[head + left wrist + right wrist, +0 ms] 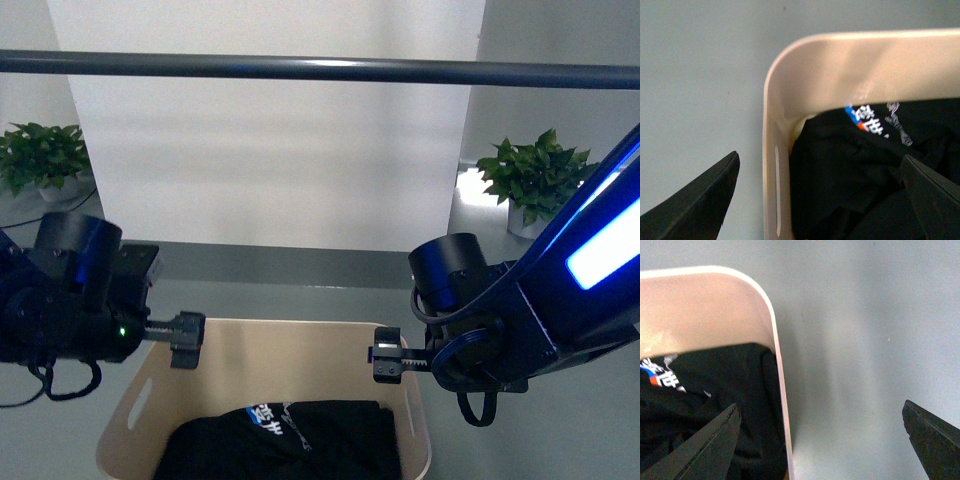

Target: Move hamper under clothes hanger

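Observation:
The beige hamper (290,360) stands on the floor at the bottom centre, with black printed clothing (290,435) inside. The clothes hanger's dark round bar (320,68) runs across the top of the front view, beyond and above the bin. My left gripper (187,338) hovers open over the hamper's left side. In the left wrist view, my left gripper (820,156) straddles the rim (771,125) near a handle slot (777,190). My right gripper (385,358) is open over the right side. In its wrist view, my right gripper (820,405) spans the hamper's wall (781,390), touching nothing.
Two potted green plants stand on the floor, one at the far left (40,160) and one at the far right (535,175). A white panel (270,150) fills the back behind the bar. Grey floor (865,340) surrounds the hamper.

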